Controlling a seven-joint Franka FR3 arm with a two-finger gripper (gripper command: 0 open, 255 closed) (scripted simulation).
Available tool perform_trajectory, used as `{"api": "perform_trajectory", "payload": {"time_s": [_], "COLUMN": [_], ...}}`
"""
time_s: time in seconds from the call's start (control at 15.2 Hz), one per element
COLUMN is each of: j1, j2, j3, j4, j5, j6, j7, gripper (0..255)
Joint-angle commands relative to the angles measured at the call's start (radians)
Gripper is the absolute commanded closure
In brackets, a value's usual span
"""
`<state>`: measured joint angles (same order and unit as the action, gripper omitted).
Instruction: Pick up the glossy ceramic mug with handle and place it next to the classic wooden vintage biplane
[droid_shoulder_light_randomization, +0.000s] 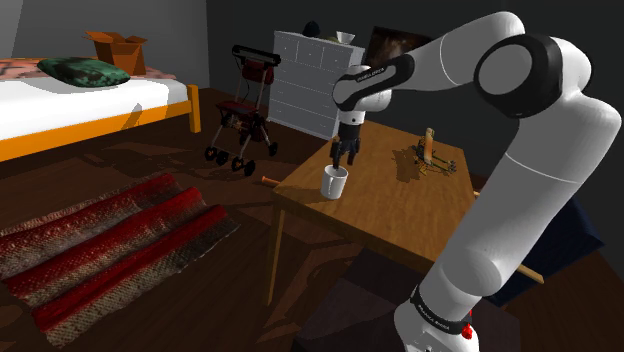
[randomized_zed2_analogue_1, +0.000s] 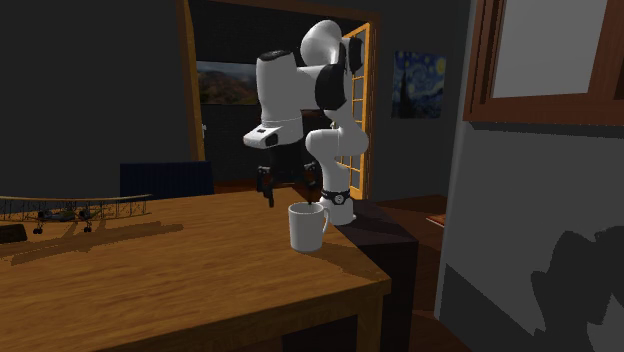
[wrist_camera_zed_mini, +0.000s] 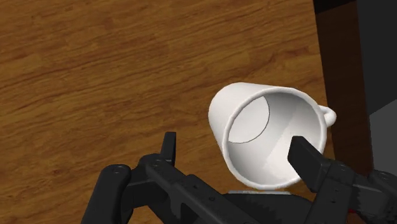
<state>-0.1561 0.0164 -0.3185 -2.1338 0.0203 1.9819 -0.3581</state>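
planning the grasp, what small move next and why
Probably lower straight down: the gripper hangs open above the mug, not touching it, one finger over its opening and the other outside its wall, so descending should bracket the wall.

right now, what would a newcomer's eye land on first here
The black gripper, fingers apart, hangs just above a white mug near a corner of the wooden table. Farther along the table sits a model biplane, and a red striped rug lies at the shoulder view's left.
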Motion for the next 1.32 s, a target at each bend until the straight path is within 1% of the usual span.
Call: {"api": "perform_trajectory", "payload": {"time_s": [0.0, 0.4, 0.86, 0.92, 1.25], "j1": [-0.002, -0.003, -0.003, -0.003, -0.003], "j2": [0.020, 0.045, 0.044, 0.044, 0.044], "j3": [-0.002, -0.001, -0.001, -0.001, -0.001], "j4": [-0.007, -0.058, -0.058, -0.058, -0.058], "j5": [0.008, 0.018, 0.018, 0.018, 0.018], "j6": [0.024, 0.099, 0.098, 0.098, 0.098], "j7": [-0.008, -0.015, -0.015, -0.015, -0.015], "gripper": [0, 0, 0, 255, 255]}}
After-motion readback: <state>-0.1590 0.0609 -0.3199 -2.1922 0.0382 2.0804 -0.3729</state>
